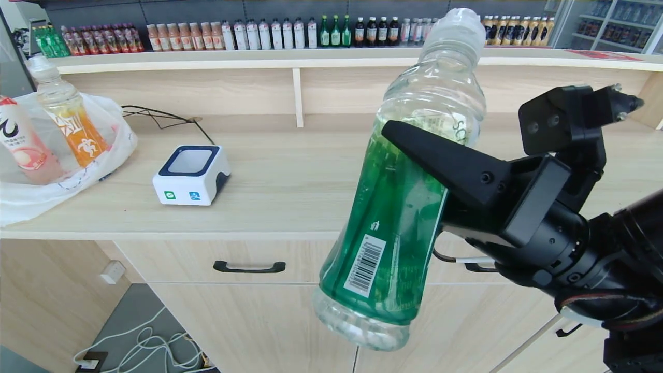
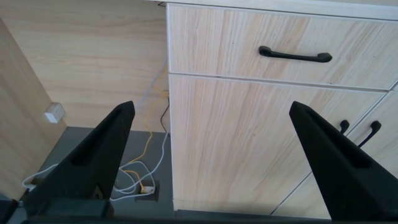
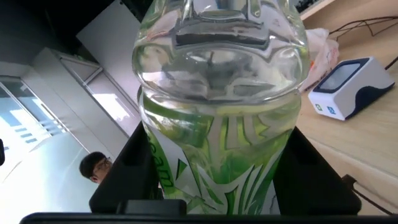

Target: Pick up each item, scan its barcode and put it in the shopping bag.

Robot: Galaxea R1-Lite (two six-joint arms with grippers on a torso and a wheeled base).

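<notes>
On the robot's right side, the right gripper (image 1: 409, 140) is pinching a green bottle (image 1: 393, 217). Its two black fingers press on the middle of the bottle, one on each side. One finger (image 1: 440, 160) lies across the front of the bottle. The other is hidden behind it. The bottle is up in the air, close to the head camera and not touching the counter (image 1: 290, 176). It leans a little, with its clear cap (image 1: 456, 23) at the top and its clear bottom hanging low. A white barcode label (image 1: 365, 265) sits low on the bottle and faces the head camera.

Down low, the left gripper (image 2: 211, 107) has its fingers spread wide apart. It holds nothing. It points at the wooden cupboard front under the counter, near a black drawer handle (image 2: 295, 55). Some cables (image 2: 140, 177) lie on the floor beside the cupboard.

On the counter sits a small white scanner (image 1: 191, 173) with a dark blue frame around its top window. A thin black cord (image 1: 160, 119) runs from behind it. The scanner is well apart from the bottle, on its left. Farther left lies the white shopping bag (image 1: 31, 191). Two drinks stand in it, a pink bottle (image 1: 23, 142) and an orange bottle (image 1: 70, 116), side by side. The scanner stands between the green bottle and the bag. Behind the counter, a long shelf (image 1: 311, 31) holds a row of many drinks.
</notes>
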